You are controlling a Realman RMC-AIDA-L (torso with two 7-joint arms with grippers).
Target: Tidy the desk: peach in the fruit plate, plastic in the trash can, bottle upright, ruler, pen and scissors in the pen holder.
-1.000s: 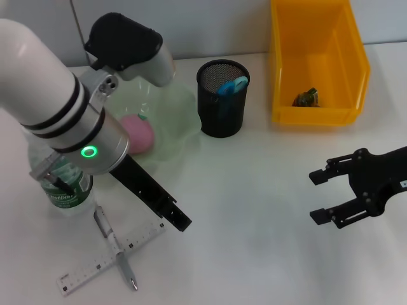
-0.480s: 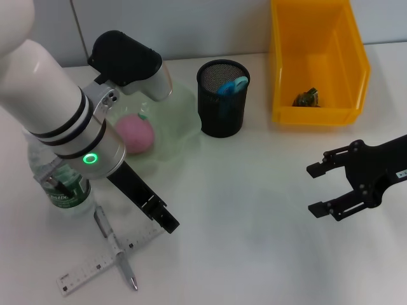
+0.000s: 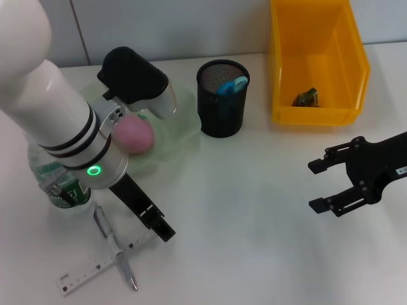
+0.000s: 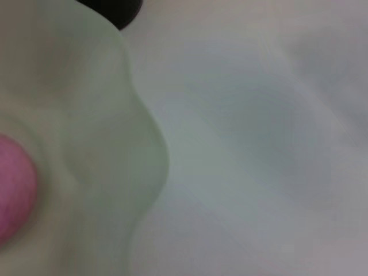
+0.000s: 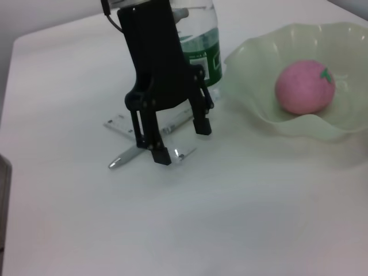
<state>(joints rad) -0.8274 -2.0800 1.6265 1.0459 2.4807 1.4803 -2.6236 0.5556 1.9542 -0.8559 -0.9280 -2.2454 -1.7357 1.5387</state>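
Two things left for me: ruler (image 3: 108, 259) and pen (image 3: 114, 246), crossed on the desk (image 3: 254, 241) just near-left of my left gripper (image 5: 179, 138), fingers spread wide, empty. Ruler's long axis runs near-left to far-right. Right gripper (image 3: 323, 186), open too, sits far right, so left arm's closer.

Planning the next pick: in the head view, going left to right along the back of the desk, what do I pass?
Bottle → peach in the fruit plate → pen holder holding the scissors → trash can.
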